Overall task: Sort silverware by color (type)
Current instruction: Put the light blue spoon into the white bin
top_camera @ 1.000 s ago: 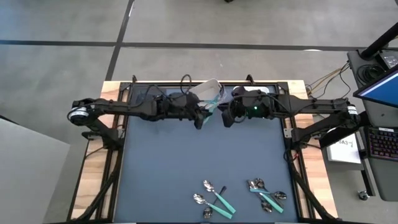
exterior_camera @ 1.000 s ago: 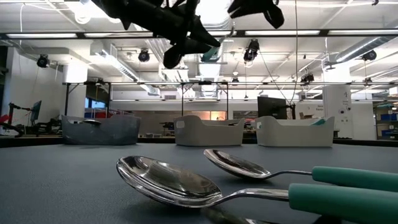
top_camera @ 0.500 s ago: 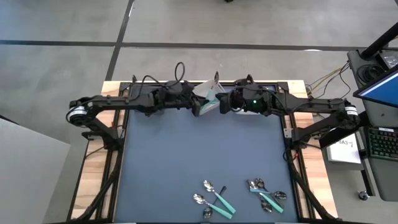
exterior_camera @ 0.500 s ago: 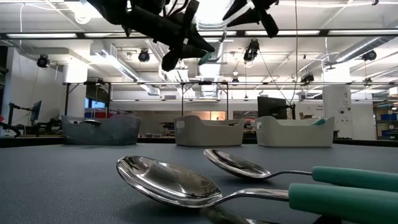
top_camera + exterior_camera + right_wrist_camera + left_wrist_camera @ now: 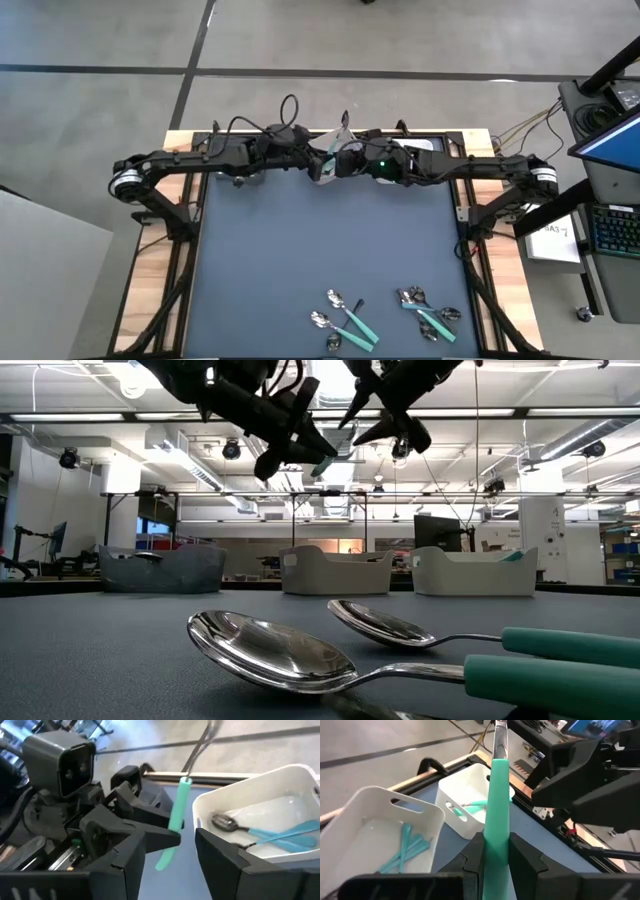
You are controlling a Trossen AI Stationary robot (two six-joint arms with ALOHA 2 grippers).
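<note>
Teal-handled utensil [image 5: 497,815], smooth plastic handle with a thin shiny metal shank, held at the table's far edge between the two arms; its head runs out of the left wrist view, so spoon or fork cannot be told, and its long axis points up and away from the left gripper [image 5: 496,851], whose fingers pinch the handle's lower end. Right gripper [image 5: 170,851] faces it, fingers spread to either side of the handle. Two white bins [image 5: 470,795] behind hold more teal-handled pieces; loose spoons [image 5: 345,315] lie at the near edge.

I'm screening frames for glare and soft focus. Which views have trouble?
Low view: ceiling lights behind the grippers silhouette them; the near spoon mirrors the lights. Right wrist view: the teal handle and the background blur. Left wrist view: the teal-handled utensil is sharp.
</note>
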